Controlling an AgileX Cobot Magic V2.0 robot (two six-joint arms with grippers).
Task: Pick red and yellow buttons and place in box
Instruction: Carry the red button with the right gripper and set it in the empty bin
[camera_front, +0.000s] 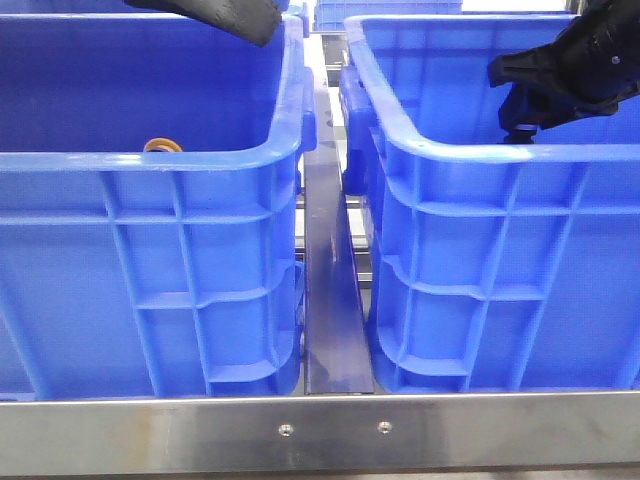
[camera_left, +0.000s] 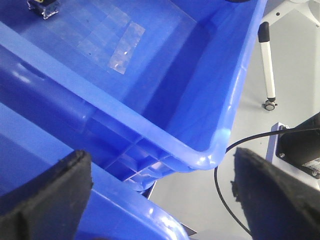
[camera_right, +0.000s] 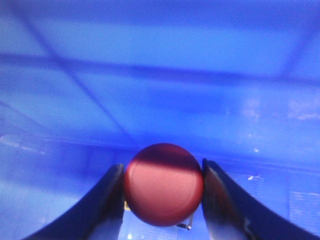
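Two blue crates stand side by side, and the right gripper (camera_front: 520, 95) is down inside the right-hand box (camera_front: 500, 160), its fingers pinching the red button (camera_right: 164, 184) by its domed cap. The left gripper (camera_left: 160, 195) hangs spread and empty over the left crate (camera_front: 150, 160), where a yellow-orange rim, probably the yellow button (camera_front: 160, 146), peeks above the near wall. So the left arm looks nearer to that one.

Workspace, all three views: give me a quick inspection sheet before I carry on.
Surface: metal frame rail in front, two crates on it.
Job's things: red button between the right gripper's fingers; yellow button low in left blue crate; right blue crate beside it.
Clutter: clear tape patch on a crate floor.
Grippers: left gripper open, empty; right gripper closed on red button.
Cables: black cable.
Surroundings: caster leg, grey floor.
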